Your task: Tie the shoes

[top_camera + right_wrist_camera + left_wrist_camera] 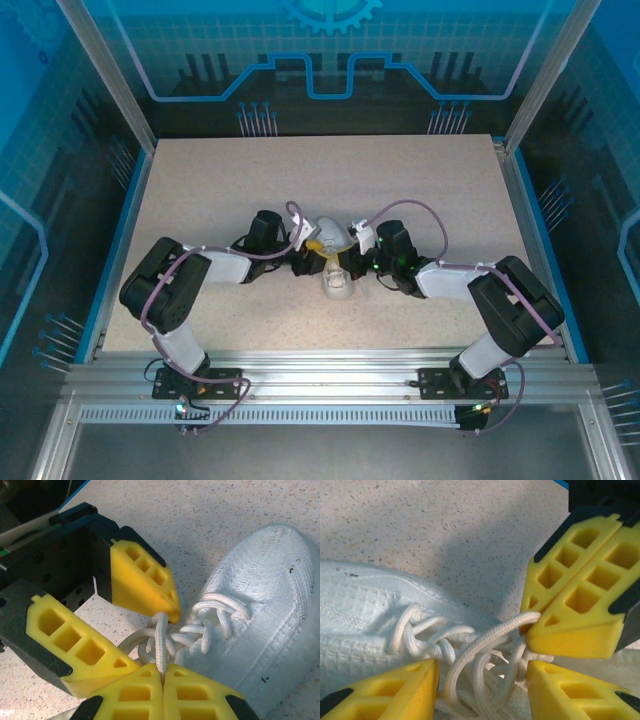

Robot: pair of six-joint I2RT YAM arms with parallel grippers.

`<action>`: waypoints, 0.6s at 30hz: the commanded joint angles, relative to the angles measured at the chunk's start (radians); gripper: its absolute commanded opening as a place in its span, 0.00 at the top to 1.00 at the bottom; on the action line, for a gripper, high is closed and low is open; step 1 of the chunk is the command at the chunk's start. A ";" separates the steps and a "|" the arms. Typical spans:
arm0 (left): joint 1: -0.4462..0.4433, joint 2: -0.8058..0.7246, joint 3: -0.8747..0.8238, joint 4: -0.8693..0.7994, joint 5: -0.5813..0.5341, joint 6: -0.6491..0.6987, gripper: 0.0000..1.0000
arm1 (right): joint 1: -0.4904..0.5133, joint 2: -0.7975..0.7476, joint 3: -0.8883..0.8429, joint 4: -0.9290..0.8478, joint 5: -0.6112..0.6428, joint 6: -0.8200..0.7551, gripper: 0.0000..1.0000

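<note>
Item, as I log it: one small all-white woven low-top sneaker [260, 605], mid-way across the speckled beige counter [420, 190]. Its long axis runs crosswise to the line joining both arms.

- Right end effector [162, 672]: at the sneaker's lacing, jaws pressed together on one thin white lace strand [161, 647].
- Left end effector [152, 640]: opposite flank of the sneaker, jaws apart, straddling loose loops.

I judge the two equally near.
</note>
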 commanded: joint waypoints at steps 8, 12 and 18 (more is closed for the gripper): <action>-0.009 0.019 0.010 0.016 0.038 -0.008 0.69 | -0.006 -0.036 -0.004 0.034 -0.037 0.009 0.97; -0.012 0.028 0.014 0.037 0.019 -0.024 0.95 | -0.007 -0.043 -0.003 0.024 -0.060 0.009 0.92; -0.049 0.047 0.021 0.069 -0.049 -0.016 1.00 | -0.007 -0.077 0.001 -0.026 -0.116 0.013 0.67</action>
